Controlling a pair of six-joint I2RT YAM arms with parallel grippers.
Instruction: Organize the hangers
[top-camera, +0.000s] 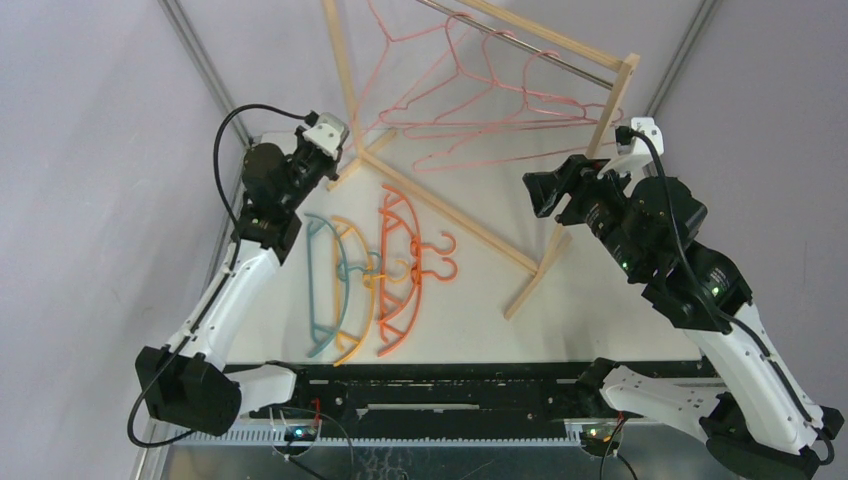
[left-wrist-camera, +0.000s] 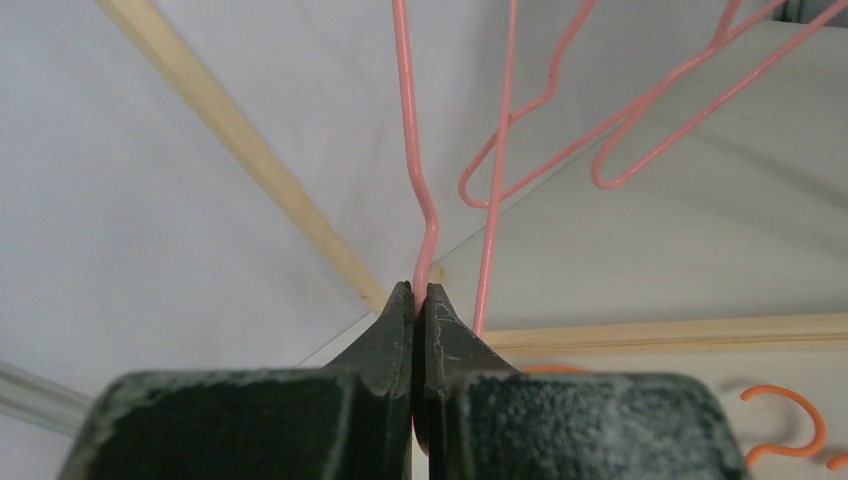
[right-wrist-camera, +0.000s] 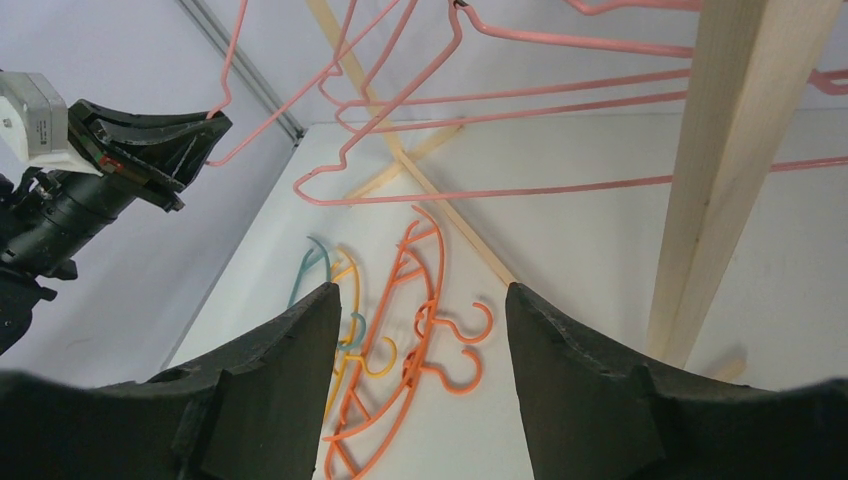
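Note:
Several thin pink wire hangers (top-camera: 500, 120) hang from the rack's metal rod (top-camera: 545, 52). My left gripper (top-camera: 335, 150) is shut on the lower end of one pink hanger's wire (left-wrist-camera: 405, 120), which runs up from between its fingertips (left-wrist-camera: 420, 290). On the table lie the plastic hangers: a teal one (top-camera: 339, 270), a yellow one (top-camera: 352, 300) and two orange ones (top-camera: 412, 290). My right gripper (top-camera: 535, 190) hovers open and empty beside the rack's right post. Its wrist view looks down past the open jaws (right-wrist-camera: 420, 290) at the orange hangers (right-wrist-camera: 430, 290).
The pale wooden rack (top-camera: 345, 70) stands tilted across the back of the table, its floor bar (top-camera: 450, 215) running diagonally behind the plastic hangers. Its right post (right-wrist-camera: 730, 170) is close beside my right gripper. Grey walls close in the table on both sides.

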